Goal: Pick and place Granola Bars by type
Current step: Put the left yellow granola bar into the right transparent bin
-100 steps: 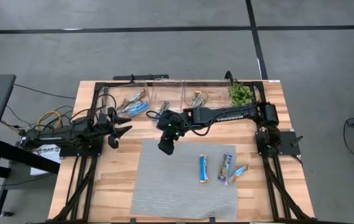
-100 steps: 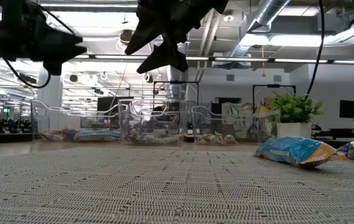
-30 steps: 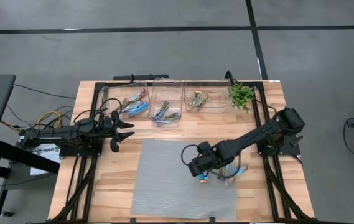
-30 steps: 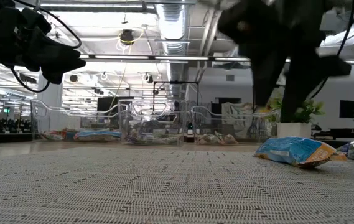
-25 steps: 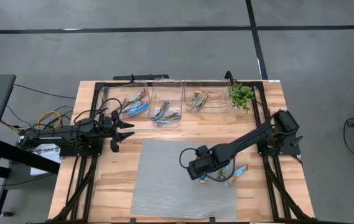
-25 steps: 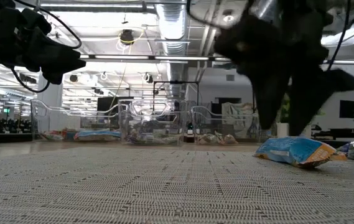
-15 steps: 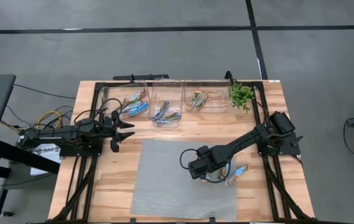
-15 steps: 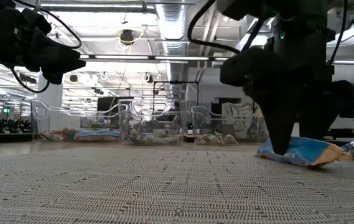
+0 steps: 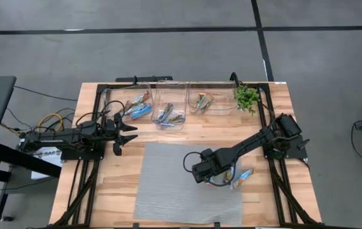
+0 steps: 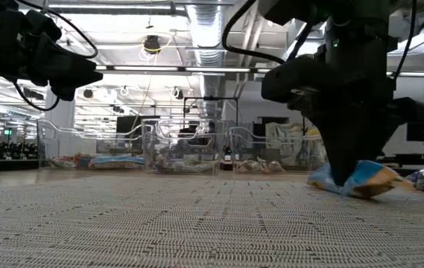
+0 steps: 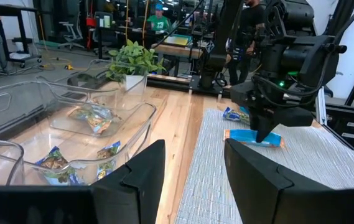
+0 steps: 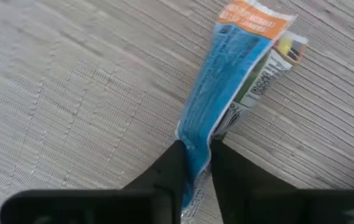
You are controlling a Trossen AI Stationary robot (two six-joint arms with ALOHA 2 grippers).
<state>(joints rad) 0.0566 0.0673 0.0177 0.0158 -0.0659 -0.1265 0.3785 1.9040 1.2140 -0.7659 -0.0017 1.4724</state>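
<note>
Even, bright light falls from overhead across the tabletop (image 9: 276, 210), with faint shadows; in the low view ceiling lamps (image 10: 152, 45) glare and both arms turn to dark silhouettes; the woven mat (image 10: 159, 223) blurs nearest the lens; the wrist views look soft close up.

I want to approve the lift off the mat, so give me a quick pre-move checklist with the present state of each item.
1. Right end effector closed on the blue bar: ok, fingers pinch its middle.
2. Only one bar gripped: ok.
3. Bar clear of the mat: not ok, it lies on it.
4. Left end effector out of the way: ok, open, beside the bins.
5. Neighbouring bars undisturbed: cannot tell.
6. Middle bin reachable: ok.
</note>
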